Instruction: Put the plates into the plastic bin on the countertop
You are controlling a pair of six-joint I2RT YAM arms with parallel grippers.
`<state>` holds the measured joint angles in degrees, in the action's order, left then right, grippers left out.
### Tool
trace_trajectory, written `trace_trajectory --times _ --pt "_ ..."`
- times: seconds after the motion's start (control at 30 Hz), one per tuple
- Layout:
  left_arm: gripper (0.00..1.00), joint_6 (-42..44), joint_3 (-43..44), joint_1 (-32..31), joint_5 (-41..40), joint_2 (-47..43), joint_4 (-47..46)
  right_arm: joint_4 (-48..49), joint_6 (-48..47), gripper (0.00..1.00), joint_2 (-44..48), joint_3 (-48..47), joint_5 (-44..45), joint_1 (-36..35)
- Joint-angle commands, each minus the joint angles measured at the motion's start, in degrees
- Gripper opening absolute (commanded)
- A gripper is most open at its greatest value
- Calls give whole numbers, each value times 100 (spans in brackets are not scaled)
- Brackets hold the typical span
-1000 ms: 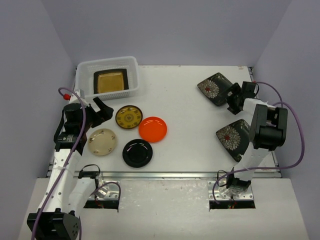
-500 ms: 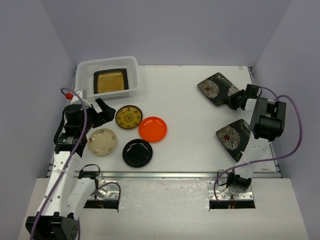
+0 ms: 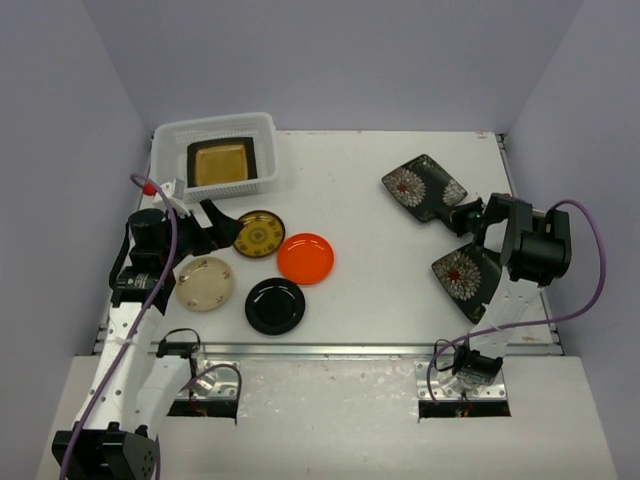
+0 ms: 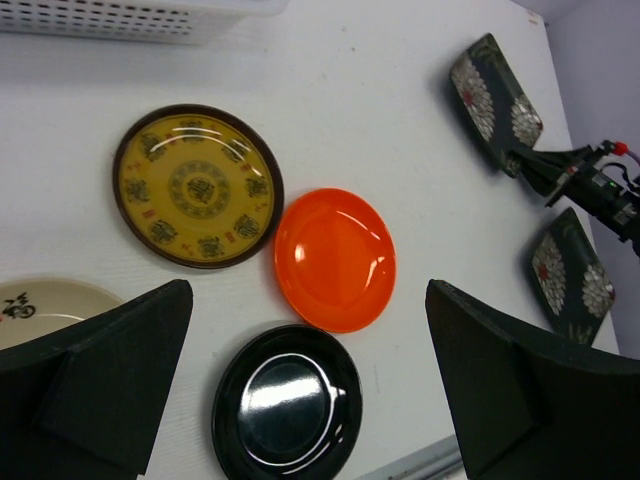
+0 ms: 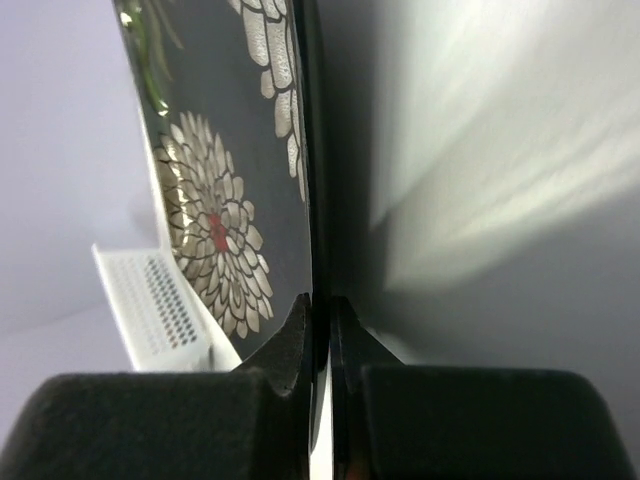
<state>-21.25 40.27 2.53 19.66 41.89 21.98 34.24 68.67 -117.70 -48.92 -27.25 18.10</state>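
Note:
My right gripper (image 3: pixel 461 213) is shut on the near edge of a square black plate with white flowers (image 3: pixel 423 186), (image 5: pixel 225 140), pinched between both pads (image 5: pixel 298 330). A second flowered plate (image 3: pixel 466 271) lies on the countertop (image 3: pixel 360 215) below it. My left gripper (image 3: pixel 216 228), (image 4: pixel 308 290) hangs open and holds nothing, above the round plates: yellow-patterned (image 3: pixel 258 233), (image 4: pixel 196 186), orange (image 3: pixel 305 258), (image 4: pixel 335 258), black (image 3: pixel 275 305), (image 4: pixel 285 400), cream (image 3: pixel 204 283), (image 4: pixel 40 303). The plastic bin (image 3: pixel 214 121) at the back left holds an amber square plate (image 3: pixel 220 163).
Grey walls close in the countertop on three sides. A metal rail (image 3: pixel 330 350) runs along the near edge. The bin's slotted wall (image 4: pixel 130 18) shows at the top of the left wrist view, and the bin (image 5: pixel 150 300) appears far off behind the held plate in the right wrist view.
My right gripper has closed on the flowered plate's edge, and the plate has shifted left with it. My left gripper has drifted slightly right toward the yellow-patterned plate, still open.

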Motion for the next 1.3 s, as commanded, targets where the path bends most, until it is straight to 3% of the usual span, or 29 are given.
trace_trajectory --times 0.0,0.13,0.23,0.43,0.63,0.73,0.8,1.0,1.2,1.27 --pt "100 -20 193 -99 1029 399 -492 1875 585 0 663 315 -1287 -235" --pt "100 67 935 -689 312 1023 -138 1616 254 0 1455 714 -1457 -658" --pt "100 29 1351 -1123 155 1498 -115 814 -44 0 1847 811 -1623 -963" --pt "100 333 2799 -1863 -229 3161 606 -371 -1097 0 3054 1049 -1663 -2237" --pt "100 437 2890 -1879 262 3474 510 -968 -1555 0 3585 746 -2415 -2898" --pt "96 349 2677 -1888 372 3510 336 -674 -1259 0 3656 734 -2778 -2944" --pt "90 285 2513 -1888 292 3445 220 -548 -1184 0 3712 736 -2848 -2944" --pt "50 103 2081 -1888 786 3326 -238 133 -637 0 3728 840 -3005 -2953" --pt "22 -175 1725 -1888 1471 3343 -873 327 -385 0 3724 692 -3049 -3040" --pt "4 -274 1660 -1888 1654 3361 -1103 490 -271 0 3688 682 -3137 -3067"
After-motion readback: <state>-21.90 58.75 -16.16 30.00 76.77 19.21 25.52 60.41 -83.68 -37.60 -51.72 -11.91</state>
